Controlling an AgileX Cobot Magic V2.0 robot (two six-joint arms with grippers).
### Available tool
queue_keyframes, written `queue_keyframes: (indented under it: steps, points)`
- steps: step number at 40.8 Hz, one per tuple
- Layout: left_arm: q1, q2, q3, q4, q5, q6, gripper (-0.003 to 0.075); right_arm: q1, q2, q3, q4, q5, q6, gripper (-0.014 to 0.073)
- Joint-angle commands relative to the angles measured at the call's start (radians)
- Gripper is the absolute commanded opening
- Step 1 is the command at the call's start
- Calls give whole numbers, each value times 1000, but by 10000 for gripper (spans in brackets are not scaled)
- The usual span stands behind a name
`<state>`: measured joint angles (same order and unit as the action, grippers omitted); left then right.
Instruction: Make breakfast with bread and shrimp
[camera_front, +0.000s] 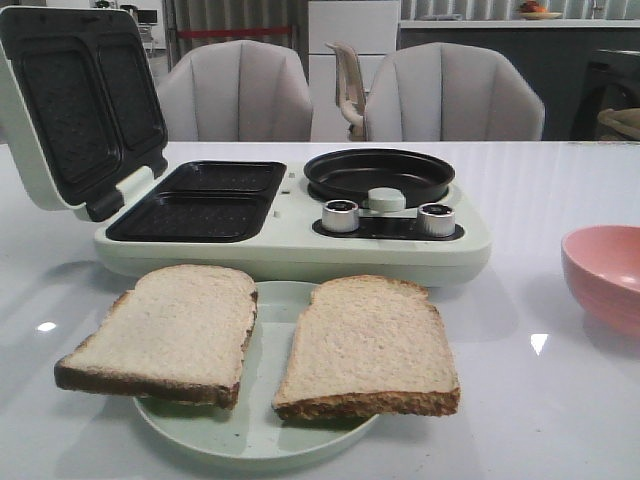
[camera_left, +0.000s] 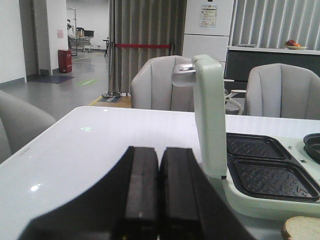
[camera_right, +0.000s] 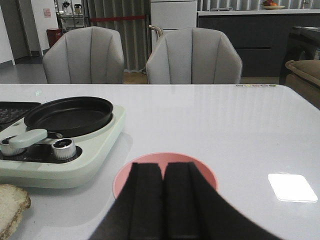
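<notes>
Two slices of bread lie side by side on a pale green plate (camera_front: 255, 440) at the table's front: the left slice (camera_front: 165, 330) and the right slice (camera_front: 368, 346). An edge of bread (camera_left: 302, 229) shows in the left wrist view, and another edge (camera_right: 11, 206) in the right wrist view. No shrimp is visible. My left gripper (camera_left: 159, 162) is shut and empty, left of the open breakfast maker (camera_front: 290, 215). My right gripper (camera_right: 163, 172) is shut and empty, short of the pink bowl (camera_right: 150, 170). Neither gripper appears in the front view.
The breakfast maker has its sandwich lid (camera_front: 75, 105) raised at the left, two dark sandwich wells (camera_front: 200, 200) and a round black pan (camera_front: 378, 175) with two knobs in front. The pink bowl (camera_front: 605, 275) sits at the right edge. Grey chairs (camera_front: 238, 92) stand behind the table.
</notes>
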<state>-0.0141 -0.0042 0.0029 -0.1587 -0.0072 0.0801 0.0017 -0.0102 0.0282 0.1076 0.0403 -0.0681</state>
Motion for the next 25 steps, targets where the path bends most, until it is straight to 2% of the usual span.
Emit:
queue_keyframes:
  steps: [1,19,25]
  points:
    - [1,-20,6,0,-85,-7,101,0,-22,-18,5,-90,-2,41]
    - [1,-20,6,0,-85,-7,101,0,-22,-18,4,-90,-2,41]
    - [1,-20,6,0,-85,-7,101,0,-22,-19,4,-130,-2,41]
